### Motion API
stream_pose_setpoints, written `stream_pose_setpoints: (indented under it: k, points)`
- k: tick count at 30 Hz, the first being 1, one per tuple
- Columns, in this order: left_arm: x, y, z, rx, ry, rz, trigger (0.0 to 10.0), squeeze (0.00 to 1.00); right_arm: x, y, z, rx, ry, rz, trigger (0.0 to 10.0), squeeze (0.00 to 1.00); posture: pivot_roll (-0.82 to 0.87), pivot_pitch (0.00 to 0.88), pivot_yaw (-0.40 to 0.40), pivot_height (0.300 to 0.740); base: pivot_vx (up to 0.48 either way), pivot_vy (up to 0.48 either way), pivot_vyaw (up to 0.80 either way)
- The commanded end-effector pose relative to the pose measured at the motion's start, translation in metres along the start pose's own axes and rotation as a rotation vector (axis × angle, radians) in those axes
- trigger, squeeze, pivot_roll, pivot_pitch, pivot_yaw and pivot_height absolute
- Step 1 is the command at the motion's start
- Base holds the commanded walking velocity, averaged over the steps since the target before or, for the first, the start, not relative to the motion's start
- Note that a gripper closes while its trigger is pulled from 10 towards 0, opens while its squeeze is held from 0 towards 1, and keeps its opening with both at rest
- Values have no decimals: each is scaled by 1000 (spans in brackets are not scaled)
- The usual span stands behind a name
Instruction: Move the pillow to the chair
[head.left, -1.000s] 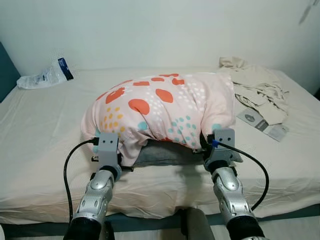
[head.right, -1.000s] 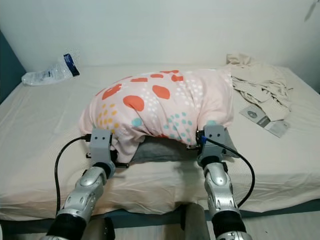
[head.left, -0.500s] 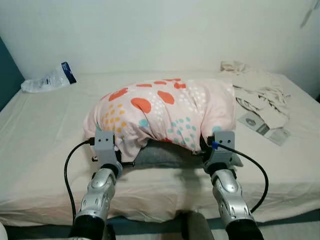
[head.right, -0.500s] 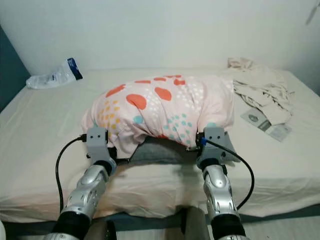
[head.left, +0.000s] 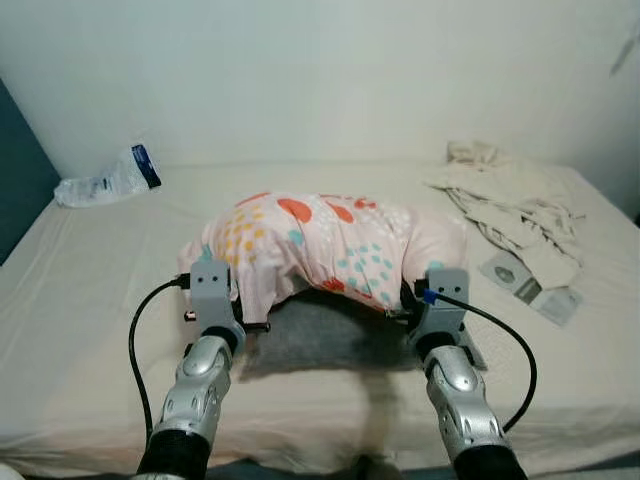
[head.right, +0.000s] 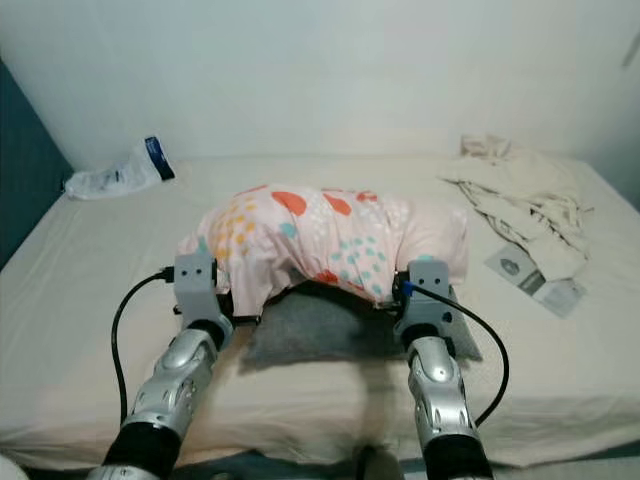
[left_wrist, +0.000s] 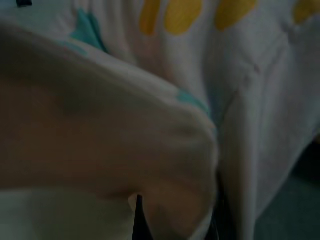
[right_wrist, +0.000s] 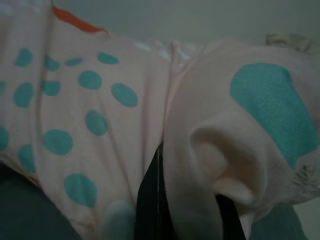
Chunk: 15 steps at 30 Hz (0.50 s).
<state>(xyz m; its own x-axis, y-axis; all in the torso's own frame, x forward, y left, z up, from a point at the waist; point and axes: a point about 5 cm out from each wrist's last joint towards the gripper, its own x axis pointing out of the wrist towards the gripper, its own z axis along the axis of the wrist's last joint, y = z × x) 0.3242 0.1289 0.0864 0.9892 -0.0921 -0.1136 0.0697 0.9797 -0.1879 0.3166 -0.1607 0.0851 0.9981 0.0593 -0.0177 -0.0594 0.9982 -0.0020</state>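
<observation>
Pillow lifted higher; both hands gripping ends.

No lettering, number or brand can be read anywhere. The plastic packet lying far ahead and to the left of the left gripper carries a dark blue label, but its print is too small to make out. The leaflet just right of the right gripper bears a round mark, likewise illegible.
</observation>
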Motion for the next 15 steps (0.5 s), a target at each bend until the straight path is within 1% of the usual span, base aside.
stream_pose_setpoints:
  k: [1,8,15]
  points:
    - [4,-13,9,19,-38,-54,10000,0,0,16,-2,-3,10,70,10000,0,-31,69,-9,710,0,0,0]
    - [3,-11,9,1,-36,-33,10000,0,1,16,0,-6,7,76,10000,0,-34,67,-13,740,0,0,0]
    - [2,-11,7,-46,-21,-24,10000,0,1,15,0,-12,10,86,10000,0,-35,63,-17,740,0,0,0]
